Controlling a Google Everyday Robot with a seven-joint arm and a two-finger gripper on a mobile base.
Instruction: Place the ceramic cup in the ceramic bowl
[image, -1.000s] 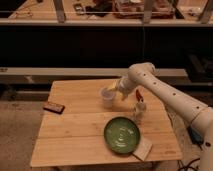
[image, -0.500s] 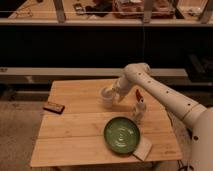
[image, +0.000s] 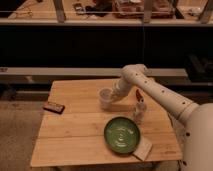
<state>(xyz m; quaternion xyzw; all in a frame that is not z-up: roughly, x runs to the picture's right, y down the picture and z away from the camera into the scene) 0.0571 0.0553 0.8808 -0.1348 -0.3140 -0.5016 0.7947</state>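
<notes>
The arm (image: 150, 87) has swung in a touch to the left since a second ago, and the gripper (image: 113, 95) has gone from standing wide beside the cup (image: 104, 96) to clamped tight. Jaws are closed now, right at the cup's right-hand rim, and from here it looks like a pinch on the cup's wall, though the contact itself is hard to make out.

The cup is at the back-middle of the wooden table (image: 70, 135), upright and apparently not yet lifted. The green bowl (image: 122, 135) waits empty toward the front edge, well apart from the cup, with a pale square pad (image: 143, 149) tucked against its front-right side. A small white-and-red figurine (image: 139, 111) stands between the arm and the bowl, and a dark little block (image: 54, 107) lies off at the left edge.

So that's the grasp made, by my reckoning. Next comes a straight lift, then a carry forward and slightly right, keeping clear of that figurine, and a gentle set-down in the bowl's centre.
</notes>
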